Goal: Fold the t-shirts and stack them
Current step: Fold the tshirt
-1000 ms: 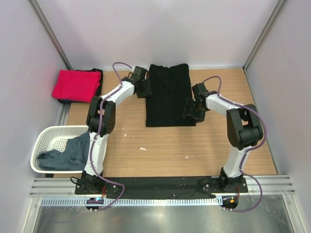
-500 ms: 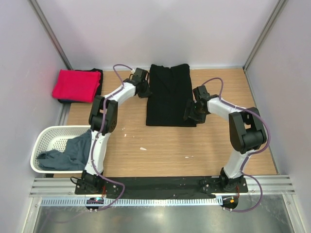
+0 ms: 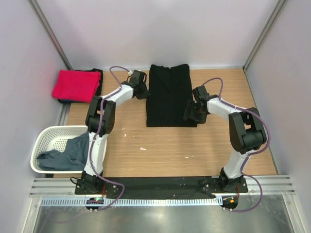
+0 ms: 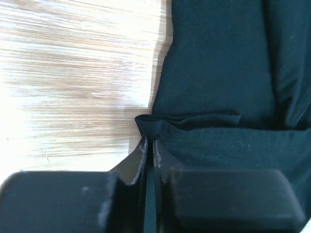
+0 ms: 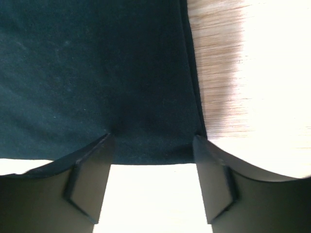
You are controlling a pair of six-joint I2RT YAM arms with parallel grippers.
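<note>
Two grippers on one shirt: left gripper [image 4: 149, 145] pinched tight on a fold at the 9 o'clock edge of the black tee [image 3: 167, 94]. Right gripper [image 5: 153, 141] spread wide, jaws astride its 5 o'clock corner. Tee lies flat at 12 o'clock on the counter [image 3: 160, 145]. Red tee [image 3: 75, 85] folded at 10 o'clock. Grey-blue tee [image 3: 68, 153] slumped in white basket [image 3: 41, 141], 8 o'clock.
</note>
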